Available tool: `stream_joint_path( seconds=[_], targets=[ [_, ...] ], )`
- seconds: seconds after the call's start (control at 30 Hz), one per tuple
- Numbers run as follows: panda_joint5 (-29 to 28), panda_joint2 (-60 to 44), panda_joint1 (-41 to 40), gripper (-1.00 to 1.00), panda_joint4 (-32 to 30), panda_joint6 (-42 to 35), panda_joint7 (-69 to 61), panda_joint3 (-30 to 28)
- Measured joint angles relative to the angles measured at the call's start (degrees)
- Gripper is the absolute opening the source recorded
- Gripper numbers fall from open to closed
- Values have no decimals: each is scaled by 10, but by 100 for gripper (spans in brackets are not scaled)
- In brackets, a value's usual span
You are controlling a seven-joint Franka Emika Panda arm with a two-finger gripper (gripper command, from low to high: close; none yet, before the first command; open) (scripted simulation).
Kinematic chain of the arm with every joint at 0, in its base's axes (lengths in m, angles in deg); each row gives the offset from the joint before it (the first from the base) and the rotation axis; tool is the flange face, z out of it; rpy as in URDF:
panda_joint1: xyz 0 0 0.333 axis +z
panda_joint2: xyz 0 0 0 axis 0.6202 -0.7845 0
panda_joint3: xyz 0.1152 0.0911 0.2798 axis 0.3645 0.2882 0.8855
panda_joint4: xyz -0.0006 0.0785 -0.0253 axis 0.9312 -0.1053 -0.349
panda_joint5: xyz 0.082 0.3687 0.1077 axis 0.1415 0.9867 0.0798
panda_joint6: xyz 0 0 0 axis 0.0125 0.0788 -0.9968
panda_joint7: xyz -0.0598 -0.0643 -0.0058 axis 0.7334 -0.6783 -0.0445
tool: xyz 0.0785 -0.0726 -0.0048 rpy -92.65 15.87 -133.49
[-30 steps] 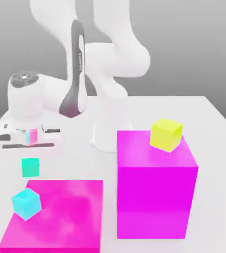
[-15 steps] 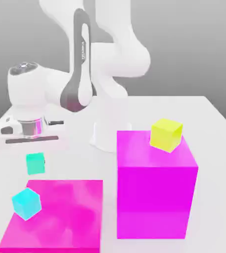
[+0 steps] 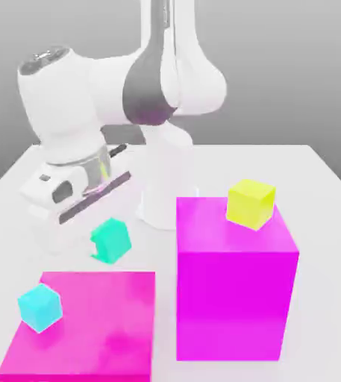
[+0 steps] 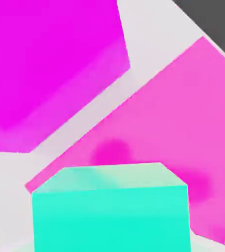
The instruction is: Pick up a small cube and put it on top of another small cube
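Carrying the small cube (image 3: 111, 240) clamped in the gripper (image 3: 106, 233), I note it has lifted and swung toward the yellow cube (image 3: 251, 203), stacking pending.

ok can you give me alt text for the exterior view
A white robot arm's pincer carries a small sea-green cube above a white table. To the exterior view's right, a small yellow cube sits on a tall magenta block; a light cyan cube rests on a low magenta block in front.
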Motion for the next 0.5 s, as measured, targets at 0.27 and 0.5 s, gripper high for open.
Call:
stream_joint_path(
  seconds=[0.27, 0.5],
  targets=[
    [-46, 110, 111, -100, 75, -163, -88, 112],
    [-111, 121, 135, 100, 22, -91, -75, 177]
  ],
)
